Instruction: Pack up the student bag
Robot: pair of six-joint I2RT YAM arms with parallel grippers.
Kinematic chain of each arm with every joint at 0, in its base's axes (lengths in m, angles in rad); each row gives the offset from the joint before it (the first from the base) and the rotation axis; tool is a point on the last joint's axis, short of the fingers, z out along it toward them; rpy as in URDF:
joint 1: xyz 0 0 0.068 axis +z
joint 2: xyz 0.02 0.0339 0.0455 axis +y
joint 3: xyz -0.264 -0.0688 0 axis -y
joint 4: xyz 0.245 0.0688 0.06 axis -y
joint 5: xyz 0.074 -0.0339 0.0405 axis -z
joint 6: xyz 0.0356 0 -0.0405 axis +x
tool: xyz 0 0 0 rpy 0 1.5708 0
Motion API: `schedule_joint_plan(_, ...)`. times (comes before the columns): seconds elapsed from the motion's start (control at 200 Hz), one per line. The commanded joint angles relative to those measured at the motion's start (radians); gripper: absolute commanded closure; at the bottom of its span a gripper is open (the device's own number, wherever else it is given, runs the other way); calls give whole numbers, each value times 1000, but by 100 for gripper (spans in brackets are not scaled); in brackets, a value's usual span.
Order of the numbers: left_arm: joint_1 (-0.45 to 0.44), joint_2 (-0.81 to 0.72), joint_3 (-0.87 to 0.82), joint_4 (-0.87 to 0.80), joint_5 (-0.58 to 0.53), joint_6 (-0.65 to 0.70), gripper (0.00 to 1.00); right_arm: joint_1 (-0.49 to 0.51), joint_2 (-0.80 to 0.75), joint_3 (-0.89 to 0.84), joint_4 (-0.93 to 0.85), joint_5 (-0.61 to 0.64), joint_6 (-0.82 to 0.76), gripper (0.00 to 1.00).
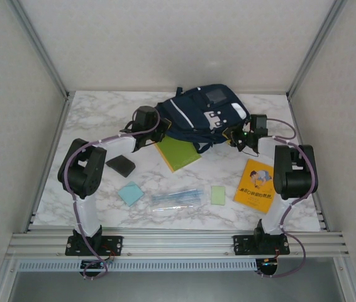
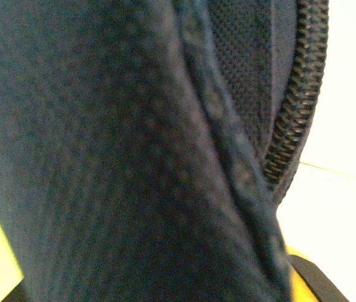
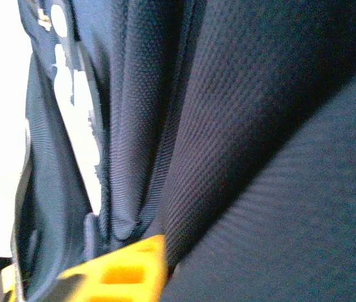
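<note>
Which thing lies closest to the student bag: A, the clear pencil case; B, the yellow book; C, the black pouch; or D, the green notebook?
D: in the top view the green notebook lies right against the near edge of the student bag.

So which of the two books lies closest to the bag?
The lime-green book, its corner at the student bag's edge; the orange book lies apart, further right.
</note>
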State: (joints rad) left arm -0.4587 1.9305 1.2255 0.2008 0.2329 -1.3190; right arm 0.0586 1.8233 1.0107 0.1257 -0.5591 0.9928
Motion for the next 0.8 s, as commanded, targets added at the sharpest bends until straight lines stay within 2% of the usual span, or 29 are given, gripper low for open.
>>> schedule_joint_plan(0.0,56,19,90,-5,12,61,100,9,-69,-24,75,-3,55,100)
schedule_joint_plan(0.095,75,91,225,-76,84,190,100,41,-135,-41,27,42,102,100)
schedule_joint_plan(0.13,77,105,261,-109,123,227,96,56,-154,-40,13,66,129,100)
schedule_joint_plan(0.17,74,95,270,-122,152,278,81,74,-164,-32,-1,87,159,100)
schedule_joint_plan(0.22,68,58,261,-179,146,356,44,91,-168,-17,-11,111,205,100)
schedule_joint_plan(0.235,66,43,259,-204,138,385,37,96,-168,-11,-9,117,219,100)
schedule_joint_plan(0.27,59,8,252,-279,106,465,28,106,-161,7,-12,125,246,100)
schedule_joint_plan(0.32,48,-53,234,-394,50,572,21,118,-153,34,-22,147,280,100)
schedule_joint_plan(0.34,43,-77,220,-424,32,603,11,123,-149,44,-19,156,291,100)
schedule_joint_plan(0.395,32,-146,167,-486,-13,677,1,136,-139,73,-35,184,313,100)
schedule_joint_plan(0.495,6,-257,75,-548,-59,764,0,151,-119,125,-53,216,346,100)
schedule_joint_plan(0.601,-65,-339,-3,-535,-112,822,2,168,-97,164,-55,231,379,100)
schedule_joint_plan(0.691,-147,-356,-34,-476,-155,865,6,182,-81,187,-55,237,401,100)
schedule_joint_plan(0.796,-240,-308,-25,-385,-190,938,11,201,-67,208,-54,231,422,100)
